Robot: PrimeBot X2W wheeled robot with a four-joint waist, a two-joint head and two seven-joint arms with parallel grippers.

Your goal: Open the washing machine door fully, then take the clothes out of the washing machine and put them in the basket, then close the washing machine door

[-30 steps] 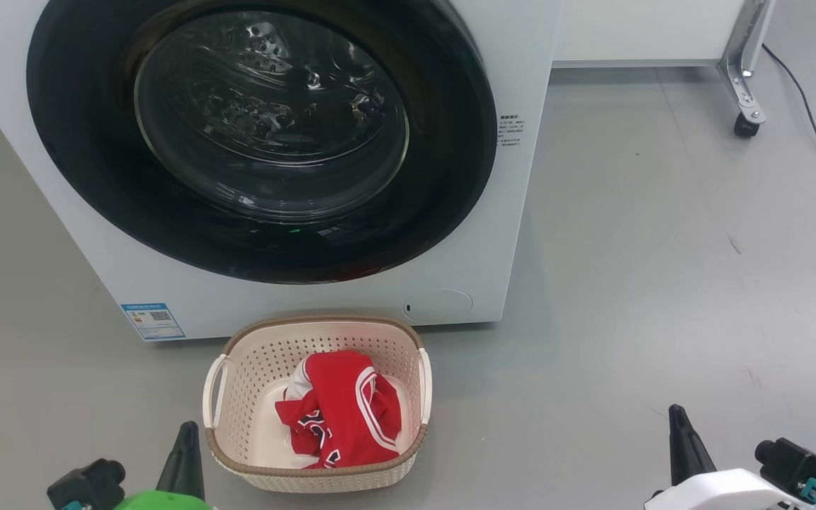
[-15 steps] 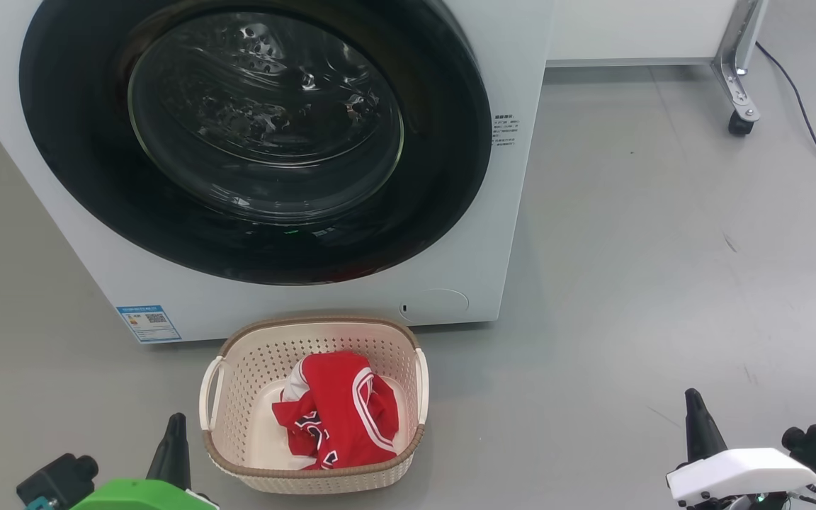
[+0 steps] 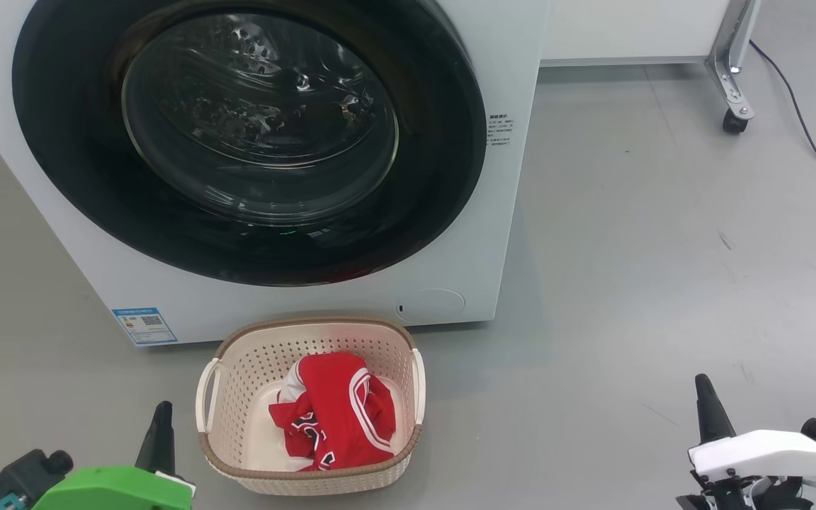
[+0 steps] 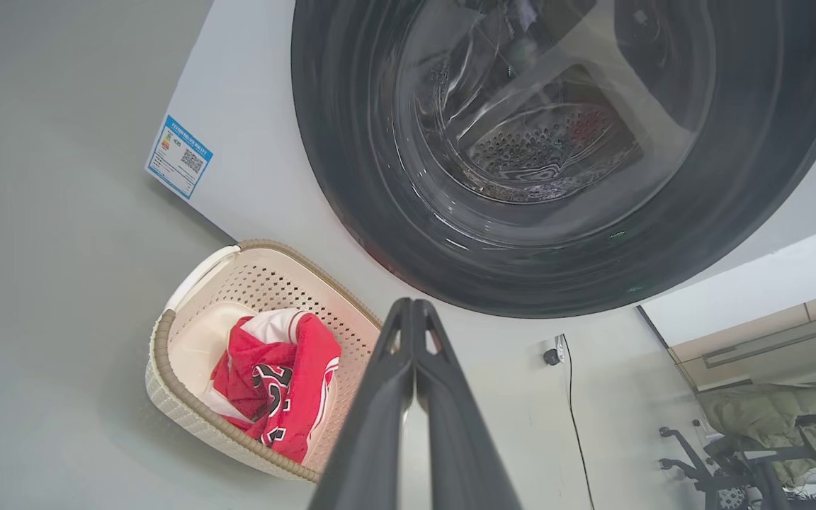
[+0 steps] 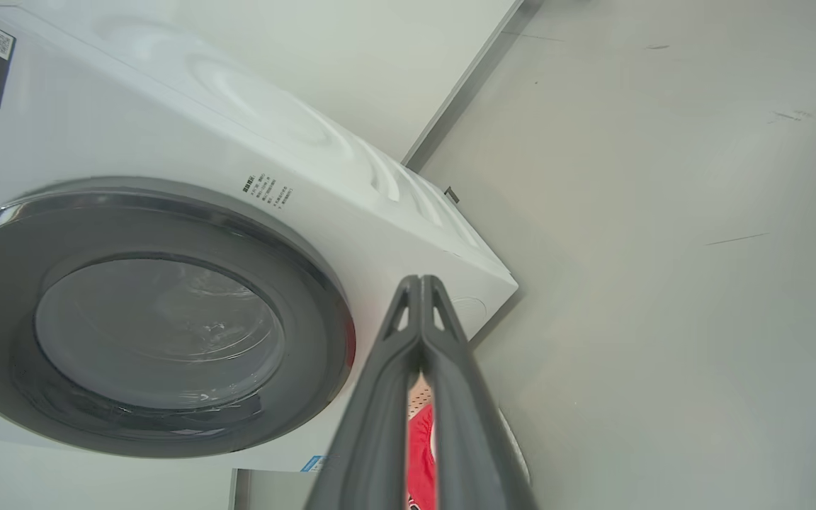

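**Laundry run all but wrapped:** the washing machine door [image 3: 248, 134] sits flush in the front of the white washing machine [image 3: 309, 301]. Its glass bowl shows only the bare steel drum [image 4: 542, 145] behind it. The clothes [image 3: 337, 411], a crumpled red jersey with white trim, lie in the cream basket [image 3: 309, 324]. The basket stands on the grey floor [image 3: 627, 248] on the near side of the machine, below the door's lower rim.

Over the past second the robot's two arms have drifted outward. The left gripper [image 3: 161, 421] has slid farther left of the basket. The right gripper [image 3: 707, 407] has slid farther right, well apart from both basket and machine. The head camera has itself shifted a little in that time, so the slight leftward slip of machine and basket across the picture is no move of theirs. Door, jersey and basket have stayed put.

Both sets of fingers are pressed tight together, tip to tip, with nothing between them, as each wrist view confirms.

Judged from this layout, all three steps look done: door shut, drum emptied, laundry in the basket. The spreading arms read as a retreat to rest rather than the start of another reach. Whether the door has fully caught cannot be told from here.
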